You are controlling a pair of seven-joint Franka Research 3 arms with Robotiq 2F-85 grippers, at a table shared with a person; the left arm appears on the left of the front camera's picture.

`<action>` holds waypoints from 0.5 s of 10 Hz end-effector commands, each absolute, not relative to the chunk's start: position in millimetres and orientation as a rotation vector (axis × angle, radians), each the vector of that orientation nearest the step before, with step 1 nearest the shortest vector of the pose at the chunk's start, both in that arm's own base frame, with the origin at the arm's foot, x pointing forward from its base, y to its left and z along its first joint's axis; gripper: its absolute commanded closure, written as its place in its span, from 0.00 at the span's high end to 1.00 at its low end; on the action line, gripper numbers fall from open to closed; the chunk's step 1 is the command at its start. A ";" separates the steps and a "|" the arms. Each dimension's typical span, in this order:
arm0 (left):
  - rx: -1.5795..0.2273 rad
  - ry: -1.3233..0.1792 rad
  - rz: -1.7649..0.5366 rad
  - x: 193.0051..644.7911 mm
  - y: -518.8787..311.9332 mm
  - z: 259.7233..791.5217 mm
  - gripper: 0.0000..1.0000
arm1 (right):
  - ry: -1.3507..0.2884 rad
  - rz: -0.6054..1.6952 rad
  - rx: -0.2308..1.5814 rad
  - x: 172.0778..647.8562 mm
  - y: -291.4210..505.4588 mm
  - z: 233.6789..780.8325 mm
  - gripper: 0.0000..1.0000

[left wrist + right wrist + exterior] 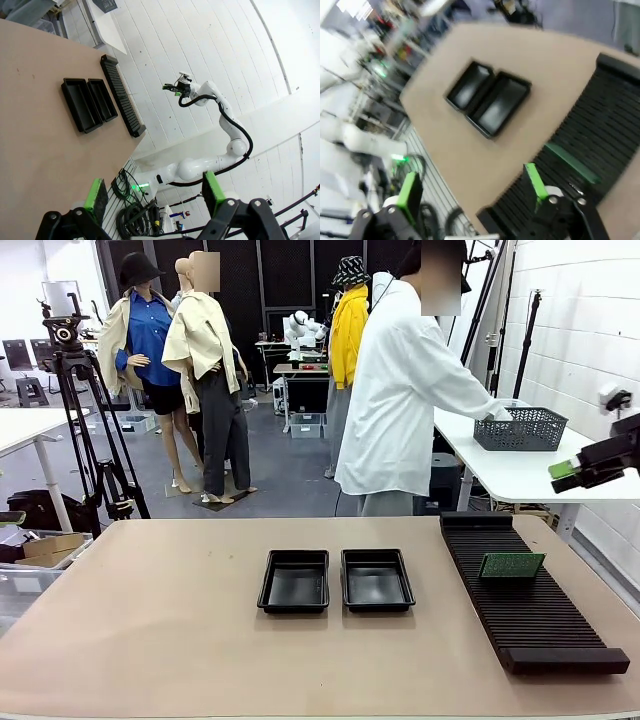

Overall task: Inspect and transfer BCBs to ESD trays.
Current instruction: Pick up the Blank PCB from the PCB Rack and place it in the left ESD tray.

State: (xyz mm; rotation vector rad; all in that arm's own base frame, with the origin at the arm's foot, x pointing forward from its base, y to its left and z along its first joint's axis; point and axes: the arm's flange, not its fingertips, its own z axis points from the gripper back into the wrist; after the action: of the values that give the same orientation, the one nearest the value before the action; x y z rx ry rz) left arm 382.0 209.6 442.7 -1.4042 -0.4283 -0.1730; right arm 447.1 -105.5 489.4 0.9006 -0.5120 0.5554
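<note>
1. One small green rectangular circuit board (511, 565) stands on edge in the long black ribbed slotted rack (530, 612). Both shallow glossy black plastic trays (294, 581) lie empty, mid-table.
2. The right gripper (472, 190) hovers above the rack, jaws wide, holding nothing; the left gripper (155, 197) is likewise spread and empty, well away.
3. Bring the right gripper down squarely, pinch the board's top edge, and lift it straight out of its slot.

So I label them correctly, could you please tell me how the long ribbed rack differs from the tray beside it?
The rack is long and ribbed; the tray is short with a smooth floor. The rack holds one green board on edge; the tray is empty. Both are black, on the table.
</note>
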 end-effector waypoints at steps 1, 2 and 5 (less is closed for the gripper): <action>-1.394 -0.425 -0.168 380.8 211.7 443.8 1.00 | -0.475 0.672 0.749 456.7 -91.4 484.7 1.00; -1.394 -0.425 -0.168 380.8 211.7 443.8 1.00 | -0.438 0.756 0.673 462.0 -81.7 487.4 1.00; -1.394 -0.425 -0.168 380.8 211.7 443.8 1.00 | -0.370 0.924 0.496 468.2 -64.0 483.6 1.00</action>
State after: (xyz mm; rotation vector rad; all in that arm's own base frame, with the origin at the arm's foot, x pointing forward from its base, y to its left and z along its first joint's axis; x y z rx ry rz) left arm 382.0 209.9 442.6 -1.4040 -0.4284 -0.1722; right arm 466.2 -65.6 488.3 0.5592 -0.3610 0.8661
